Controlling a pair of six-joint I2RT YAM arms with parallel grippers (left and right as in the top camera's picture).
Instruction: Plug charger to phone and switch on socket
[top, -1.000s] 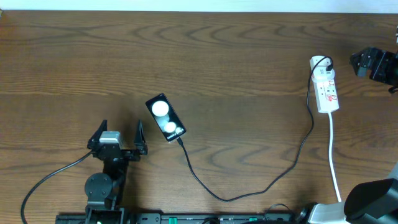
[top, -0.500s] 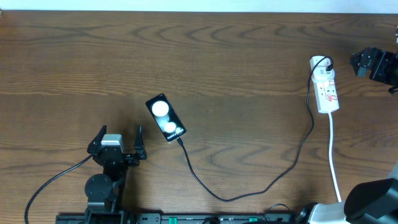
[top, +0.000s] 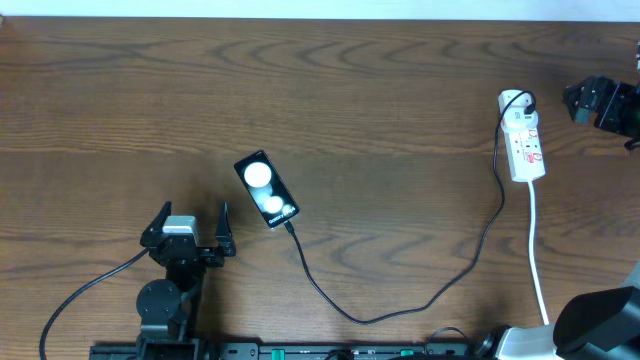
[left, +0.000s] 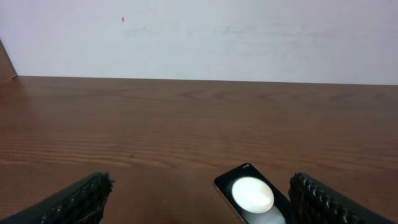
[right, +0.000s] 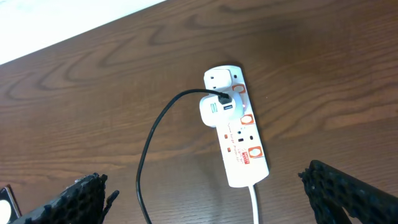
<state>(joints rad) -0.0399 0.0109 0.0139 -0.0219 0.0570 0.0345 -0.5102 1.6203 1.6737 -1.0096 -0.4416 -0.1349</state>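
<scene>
The black phone (top: 267, 189) lies flat on the wooden table, screen up with two round white reflections. The thin black charger cable (top: 372, 317) runs from the phone's near end in a loop across the table to a white adapter in the white socket strip (top: 526, 140). My left gripper (top: 192, 222) is open and empty, just left of and nearer than the phone; in the left wrist view the phone (left: 252, 198) lies ahead between the spread fingers (left: 202, 208). My right gripper (top: 585, 100) is open and empty beside the socket (right: 239, 140), with its fingers (right: 211, 202) spread wide and the cable (right: 148, 152) below.
The socket's white cord (top: 538, 262) runs toward the table's front edge at the right. A thick black robot cable (top: 80, 290) curls at the front left. A white wall (left: 199, 37) stands behind the table's far edge.
My left gripper has drawn back a little toward the front edge, away from the phone, and then held still. The right arm, phone and cable have not moved.
</scene>
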